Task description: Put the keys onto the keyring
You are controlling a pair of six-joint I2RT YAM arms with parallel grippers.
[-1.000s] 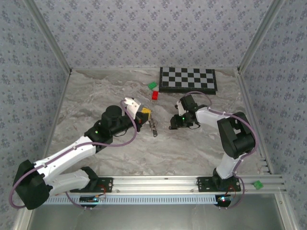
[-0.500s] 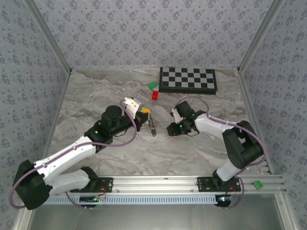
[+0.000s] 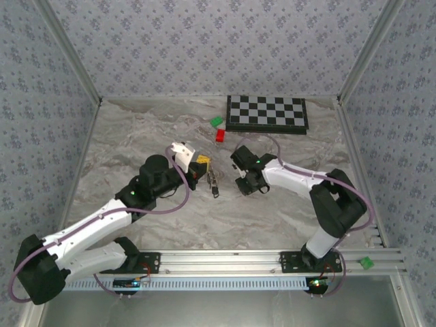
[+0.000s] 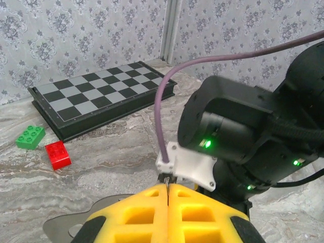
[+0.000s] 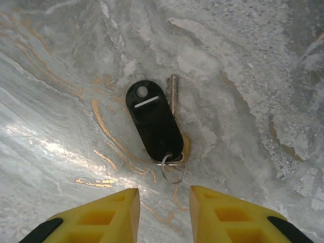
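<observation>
Overhead, the left gripper (image 3: 202, 163) sits near frame centre with a thin dark-and-silver bundle (image 3: 214, 182) hanging off its tip, too small there to sort out. Its wrist camera adds what that view lacks. The yellow pads (image 4: 136, 217) are pressed flat together, and a thin metal edge pokes up from the seam. It is seemingly the ring (image 4: 166, 187), though seen edge-on I cannot be sure. So this gripper is clenched on it.

The right gripper (image 3: 246, 185), just right of the bundle, points down at the table (image 3: 136, 136). Its wrist camera shows a key (image 5: 154, 121) lying flat on the marble at frame centre. The key has a black oval tag, a silvery blade (image 5: 174, 96) showing beside it at the upper right, and a small loop (image 5: 172, 169) at its lower end. The two yellow fingers (image 5: 96, 220) stand apart at the bottom edge, released, with nothing between them and their tips just short of the loop. From above, the gripper's body covers this key.

A chessboard (image 3: 267, 112) lies at the upper right of centre, with a green block (image 3: 216, 122) and a red block (image 3: 221, 134) just left of it. Another green piece (image 3: 366, 261) sits on the rail at lower right.

In the left wrist view the right arm's black wrist (image 4: 253, 142) looms at the right and blocks the table behind it. The pads are cut off by the bottom edge.
</observation>
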